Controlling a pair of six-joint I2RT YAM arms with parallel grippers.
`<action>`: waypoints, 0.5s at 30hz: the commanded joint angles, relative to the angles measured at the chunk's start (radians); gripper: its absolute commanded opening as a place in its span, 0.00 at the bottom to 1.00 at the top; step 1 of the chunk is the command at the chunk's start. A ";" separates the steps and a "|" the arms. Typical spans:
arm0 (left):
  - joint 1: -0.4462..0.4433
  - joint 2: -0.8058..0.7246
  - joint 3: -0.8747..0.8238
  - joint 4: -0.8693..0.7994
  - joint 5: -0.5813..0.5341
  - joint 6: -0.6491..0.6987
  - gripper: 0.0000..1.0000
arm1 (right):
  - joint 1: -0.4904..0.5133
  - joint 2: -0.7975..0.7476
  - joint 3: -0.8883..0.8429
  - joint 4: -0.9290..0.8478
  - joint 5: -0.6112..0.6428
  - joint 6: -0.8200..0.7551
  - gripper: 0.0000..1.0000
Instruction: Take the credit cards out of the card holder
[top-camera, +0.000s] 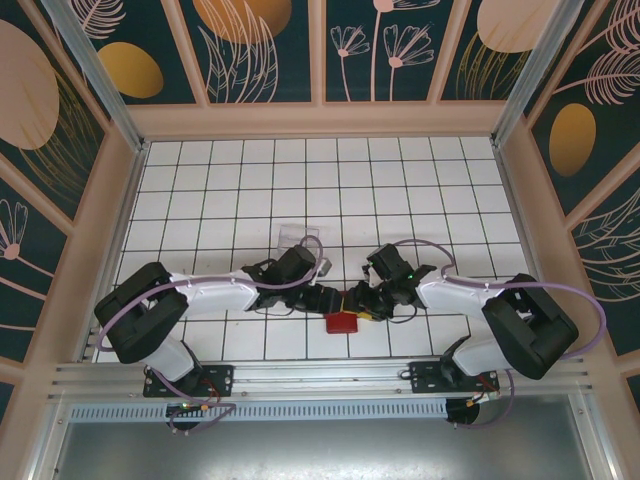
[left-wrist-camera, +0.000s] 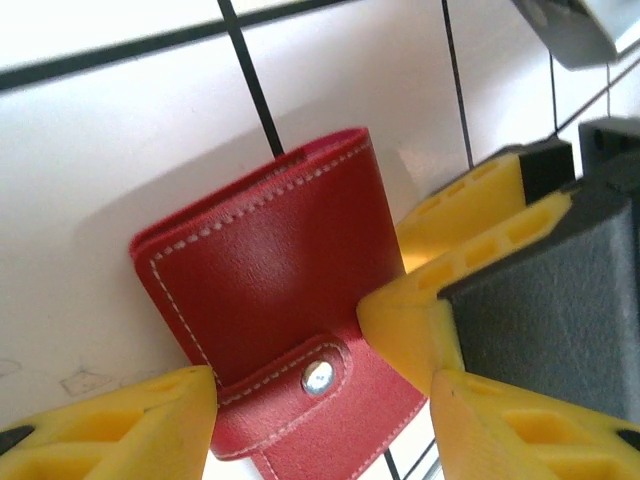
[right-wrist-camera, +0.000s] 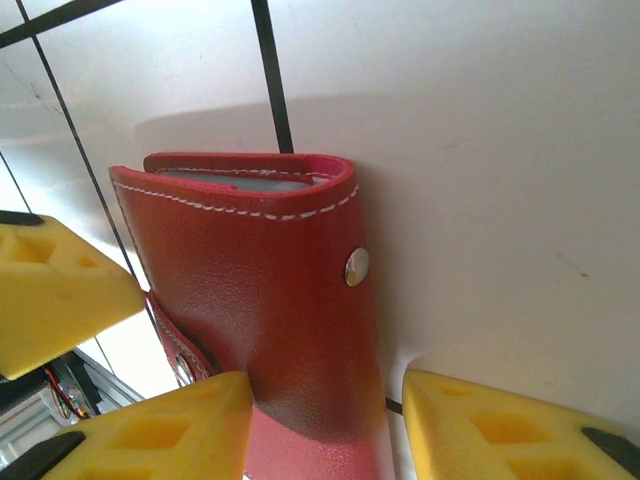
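Observation:
The red card holder (top-camera: 343, 322) sits near the front middle of the tiled table, folded, its closure tab (left-wrist-camera: 300, 385) snapped. My left gripper (top-camera: 328, 298) and right gripper (top-camera: 362, 300) meet just above it from either side. In the left wrist view the left gripper (left-wrist-camera: 322, 400) is open and straddles the holder (left-wrist-camera: 270, 270); its left finger touches the tab end. In the right wrist view the right gripper (right-wrist-camera: 325, 400) is open around the holder (right-wrist-camera: 280, 300): the left finger presses its side and a gap shows at the right finger. A grey strip (right-wrist-camera: 240, 181) shows in the holder's mouth; cards or lining, I cannot tell.
A clear plastic box (top-camera: 297, 240) stands on the tiles just behind the left gripper. The right gripper's yellow finger (left-wrist-camera: 415, 330) crowds the holder in the left wrist view. The table's front rail (top-camera: 320, 375) runs close below the holder.

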 joint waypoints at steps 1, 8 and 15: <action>0.002 -0.031 0.064 -0.101 -0.098 0.035 0.59 | 0.035 0.026 -0.004 -0.002 0.004 -0.010 0.46; 0.001 -0.093 0.065 -0.217 -0.205 0.020 0.61 | 0.034 0.006 0.023 -0.032 0.027 -0.035 0.45; 0.001 -0.115 -0.048 -0.102 -0.142 -0.046 0.61 | 0.035 -0.013 0.030 -0.047 0.045 -0.040 0.45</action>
